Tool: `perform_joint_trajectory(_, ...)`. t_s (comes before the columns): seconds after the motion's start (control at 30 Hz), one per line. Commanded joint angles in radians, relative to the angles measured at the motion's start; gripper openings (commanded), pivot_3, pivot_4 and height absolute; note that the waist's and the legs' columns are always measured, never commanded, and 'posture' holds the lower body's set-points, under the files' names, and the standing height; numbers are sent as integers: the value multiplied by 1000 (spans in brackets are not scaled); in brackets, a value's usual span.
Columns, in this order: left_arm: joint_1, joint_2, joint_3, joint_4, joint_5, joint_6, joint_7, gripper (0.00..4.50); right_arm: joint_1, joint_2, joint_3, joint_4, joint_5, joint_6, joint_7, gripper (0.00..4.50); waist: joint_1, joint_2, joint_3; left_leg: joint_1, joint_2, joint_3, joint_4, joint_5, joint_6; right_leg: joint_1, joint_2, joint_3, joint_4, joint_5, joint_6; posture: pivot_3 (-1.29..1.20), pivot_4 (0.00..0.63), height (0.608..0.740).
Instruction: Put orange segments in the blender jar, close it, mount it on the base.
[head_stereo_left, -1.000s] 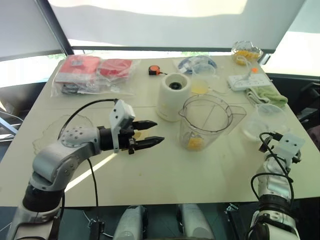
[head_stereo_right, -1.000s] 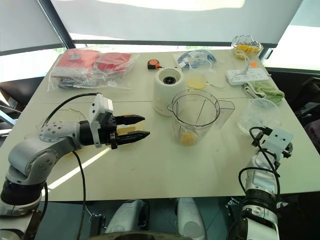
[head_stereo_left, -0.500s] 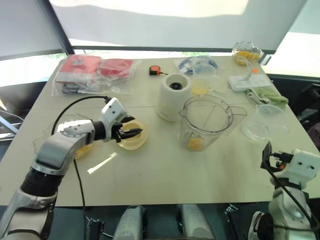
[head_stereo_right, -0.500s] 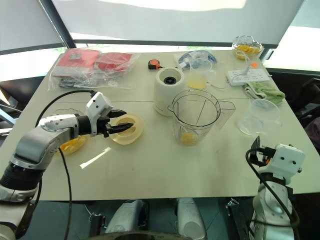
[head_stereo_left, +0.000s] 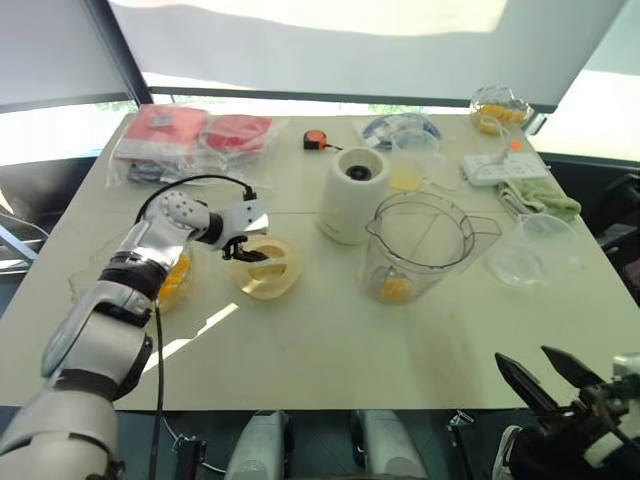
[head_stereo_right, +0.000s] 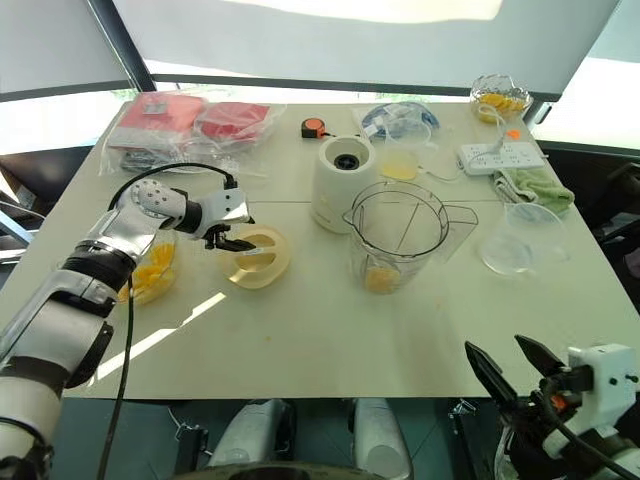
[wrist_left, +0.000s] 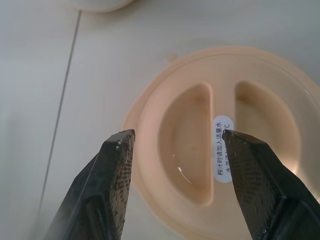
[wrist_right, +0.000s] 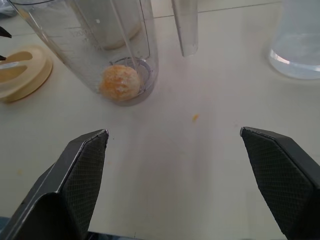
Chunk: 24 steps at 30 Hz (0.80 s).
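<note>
Blender jar (head_stereo_left: 420, 245): clear plastic pitcher with spout and handle, upright at centre-right of the head views, open-topped, just right of the base.
Orange segments (wrist_right: 120, 83): a glossy orange lump at the jar's bottom; the clear wall blurs it, so single wedges cannot be counted.
Base (head_stereo_left: 351, 194): cream-white squat cylinder with a dark round socket on top, upper centre of the frame.
Lid (wrist_left: 220, 135): round, pale yellow, smooth plastic with two half-moon recesses and a small white label on the ridge between them; it lies flat on the table (head_stereo_left: 330, 350), left of the jar.
Left gripper (head_stereo_left: 245, 252): over the lid's left edge; the wrist view shows its textured black fingers part open across one recess, clasping nothing. Contact with the lid cannot be told.
Right gripper (head_stereo_right: 515, 372): lower right of the frame, partly cut off, fingers wide apart and empty.
Bowl (head_stereo_right: 150, 270): holds orange-yellow fruit, largely hidden behind the left arm.
</note>
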Motion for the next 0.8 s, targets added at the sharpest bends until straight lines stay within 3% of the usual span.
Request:
perform_joint_trajectory(0.03, -47, -5, 3, 83, 36, -81, -70, 2904, 40, -35, -67, -70, 80, 14, 29, 4451, -1, 0, 0, 0, 0, 0, 0, 0, 0, 0, 0, 0, 0, 0, 0, 0, 150, 740)
perform_joint_trajectory(0.27, -75, -71, -17, 264, 143, -145, -24, 2904, 45, -51, -89, -161, 330, -21, -35, 4451, 7, -3, 0, -2, 0, -1, 0, 0, 1, -1, -1, -1, -2, 2, 4, 0, 150, 740)
perform_joint_trajectory(0.53, -70, -118, -4, 341, 194, -182, 0, 2904, 71, -179, -55, -208, 311, -28, -31, 4451, 7, -6, -7, -3, -1, 0, 0, 0, 1, 1, -4, -1, -5, 4, 7, 0, 150, 740)
perform_joint_trajectory(0.63, -69, -123, -3, 350, 206, -194, 6, 2108, 68, -227, -49, -208, 297, -33, -34, 4500, 10, -8, -8, 0, -1, 0, 1, 0, 1, 4, -4, -1, -5, 4, 7, 0, 150, 740)
perform_joint_trajectory(0.77, -72, -125, 3, 355, 221, -195, 20, 245, 39, -267, -36, -208, 296, -30, -59, 4500, 10, -8, -9, 4, -1, -1, 1, 0, 1, 10, -4, -2, -7, 3, 5, 0, 150, 740)
perform_joint_trajectory(0.8, -74, -124, 6, 354, 221, -195, 16, 243, 29, -269, -30, -208, 296, -27, -65, 4500, 9, -8, -9, 4, -1, -1, 1, 0, 1, 11, -5, -2, -7, 3, 5, 0, 150, 740)
